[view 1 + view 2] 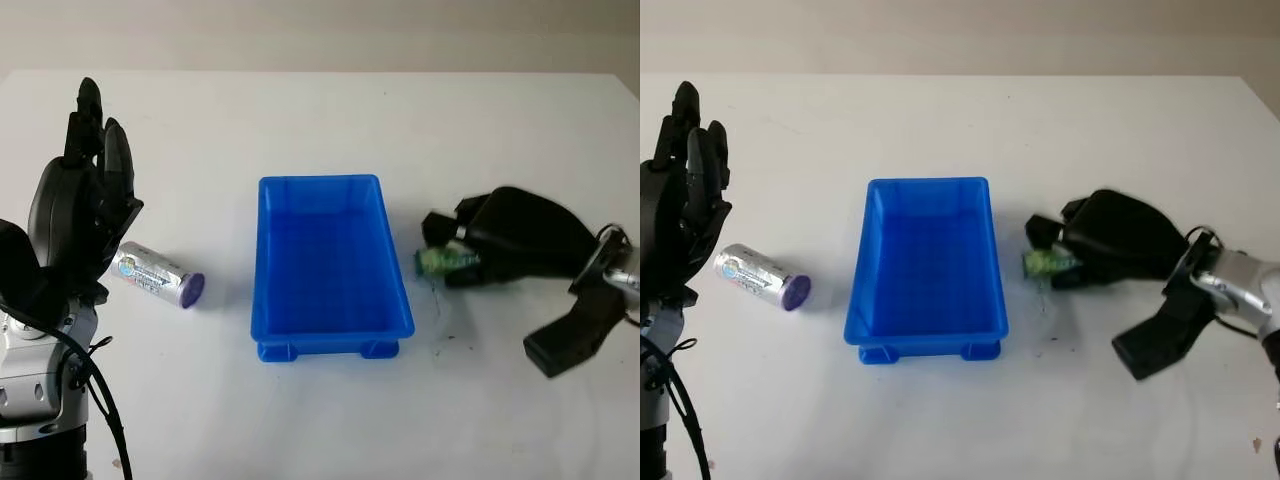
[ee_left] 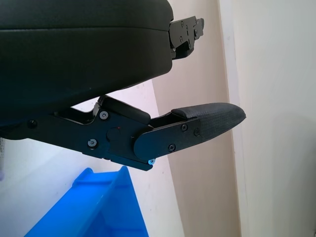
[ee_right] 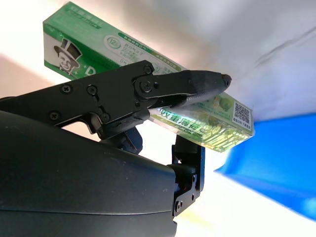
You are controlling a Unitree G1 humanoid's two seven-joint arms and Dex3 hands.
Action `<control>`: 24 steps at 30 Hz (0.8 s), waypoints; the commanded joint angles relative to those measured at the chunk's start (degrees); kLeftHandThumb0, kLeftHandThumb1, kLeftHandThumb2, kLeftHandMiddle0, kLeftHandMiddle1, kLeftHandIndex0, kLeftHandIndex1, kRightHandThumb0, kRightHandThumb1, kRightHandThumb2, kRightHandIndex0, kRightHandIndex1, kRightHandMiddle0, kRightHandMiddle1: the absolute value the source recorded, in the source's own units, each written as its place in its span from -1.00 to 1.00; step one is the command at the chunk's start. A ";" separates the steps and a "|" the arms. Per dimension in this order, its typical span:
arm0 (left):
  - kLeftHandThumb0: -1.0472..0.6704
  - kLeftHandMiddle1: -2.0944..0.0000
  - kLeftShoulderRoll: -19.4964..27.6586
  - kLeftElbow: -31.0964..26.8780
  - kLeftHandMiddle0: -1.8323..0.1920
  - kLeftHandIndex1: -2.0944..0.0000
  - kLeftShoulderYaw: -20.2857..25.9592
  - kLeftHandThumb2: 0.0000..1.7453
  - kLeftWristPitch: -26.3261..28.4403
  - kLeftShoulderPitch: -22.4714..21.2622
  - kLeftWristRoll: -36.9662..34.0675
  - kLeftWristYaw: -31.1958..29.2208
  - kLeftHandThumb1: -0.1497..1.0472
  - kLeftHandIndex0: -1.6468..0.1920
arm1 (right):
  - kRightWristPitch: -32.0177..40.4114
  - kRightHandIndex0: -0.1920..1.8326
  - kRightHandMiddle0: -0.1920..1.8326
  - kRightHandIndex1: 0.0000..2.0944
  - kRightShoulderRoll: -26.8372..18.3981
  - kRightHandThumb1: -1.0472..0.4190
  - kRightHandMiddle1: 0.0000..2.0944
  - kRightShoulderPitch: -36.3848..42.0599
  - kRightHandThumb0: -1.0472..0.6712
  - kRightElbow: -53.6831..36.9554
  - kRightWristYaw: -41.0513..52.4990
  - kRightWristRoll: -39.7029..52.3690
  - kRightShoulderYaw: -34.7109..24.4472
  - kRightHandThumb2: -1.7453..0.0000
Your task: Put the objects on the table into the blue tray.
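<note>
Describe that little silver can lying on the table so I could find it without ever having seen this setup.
Start at the blue tray in the middle of the white table. On the side where the raised, open left hand stands, a small silver can lies on its side, apart from the tray. Its purple end cap faces the tray; the other item, a green box, is in the right hand across the tray.

Blue tray (image 1: 330, 330); silver can (image 1: 158, 274) with purple cap; green-and-white printed box (image 3: 148, 74); black hands; white table (image 1: 300, 120)
</note>
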 commanded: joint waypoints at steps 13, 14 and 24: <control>-0.63 1.00 -0.31 -0.03 1.00 1.00 -0.12 -0.21 -1.22 0.82 0.28 0.27 1.00 1.00 | 7.24 0.16 -0.08 1.00 5.31 -1.00 1.00 -11.22 -0.38 -0.82 -6.14 10.71 -1.88 0.74; -0.63 1.00 -0.33 -0.09 1.00 1.00 -0.22 -0.21 -1.25 0.86 0.34 0.29 1.00 1.00 | 7.15 0.16 -0.08 1.00 6.29 -1.00 1.00 -10.74 -0.38 -3.04 -5.18 12.57 -2.39 0.72; -0.62 0.99 -1.64 -1.65 1.00 1.00 -0.92 -0.21 0.74 1.12 0.19 2.28 1.00 1.00 | -0.66 0.21 0.01 1.00 15.65 -1.00 1.00 -5.91 -0.45 -19.89 9.78 25.39 -1.46 0.60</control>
